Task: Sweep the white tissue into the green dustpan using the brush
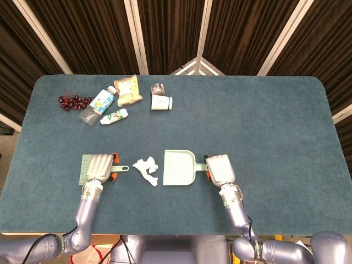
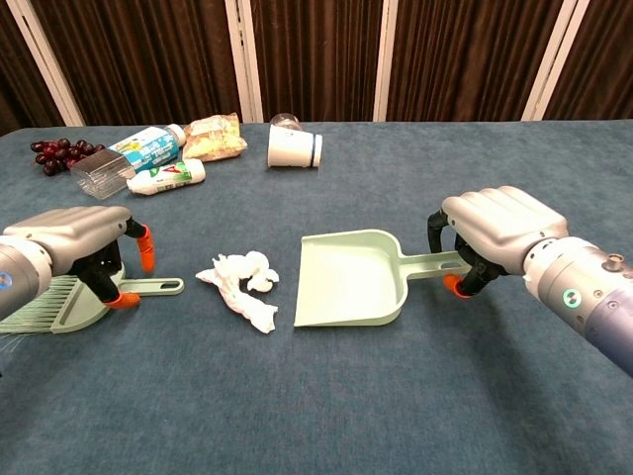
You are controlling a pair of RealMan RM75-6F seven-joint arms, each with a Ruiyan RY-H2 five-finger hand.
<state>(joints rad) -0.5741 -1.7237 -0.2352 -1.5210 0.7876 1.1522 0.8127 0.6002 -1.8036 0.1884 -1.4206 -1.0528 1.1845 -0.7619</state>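
Observation:
The white tissue lies crumpled on the blue table, between the brush and the dustpan. The green dustpan lies flat with its mouth toward the tissue. My right hand grips its handle with fingers curled round it. The green brush lies to the left, handle pointing at the tissue. My left hand is over the brush head. Its orange fingertips are spread on either side of the handle, not closed on it.
At the back left lie a paper cup on its side, a snack bag, two bottles, a clear box and dark grapes. The near table edge runs just behind both forearms.

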